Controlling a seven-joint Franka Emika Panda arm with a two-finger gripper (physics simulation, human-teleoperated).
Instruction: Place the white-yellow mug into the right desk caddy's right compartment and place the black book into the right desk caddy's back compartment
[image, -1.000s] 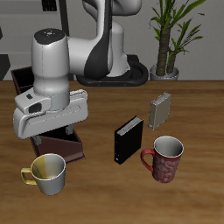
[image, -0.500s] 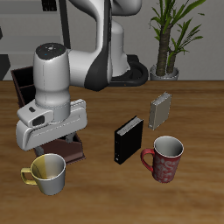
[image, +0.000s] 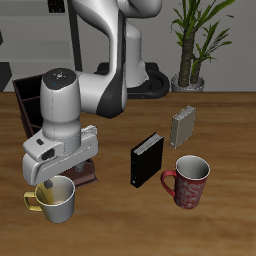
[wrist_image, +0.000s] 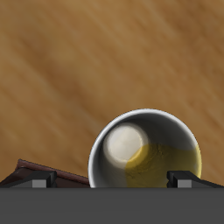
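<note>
One relation governing the coming move: mug (image: 56, 198) directly beneath the pincer (image: 46, 186), upright near the surface's (image: 110, 225) front edge, mouth open to the top.

- Pincer: poised just above the mug's rim, wide open, holding nothing; in the wrist view both fingertips (wrist_image: 38, 182) flanking one side of the mug's wall, one outside the round rim, the other over the interior, not yet touching it as far as visible.
- Mug: off-white wall, yellow inside, handle pointing away from the caddy (image: 55, 158); no long axis to speak of, rim round, so grasp direction judged free apart from the handle.
- Caddy: dark-brown, just beside the mug and farther back, largely hidden behind the arm; one corner (wrist_image: 35, 173) visible in the wrist view, close to the mug's wall. Compartments not discernible from here.
- Black book (image: 146, 159): upright, well apart from the mug, toward the surface's middle; untouched.
- Red mug (image: 188, 182) and grey book (image: 183, 126): beyond the black book, clear of the pincer's path.

Judgement: straight descent needed before closing on the mug; short carry to the caddy afterward.
</note>
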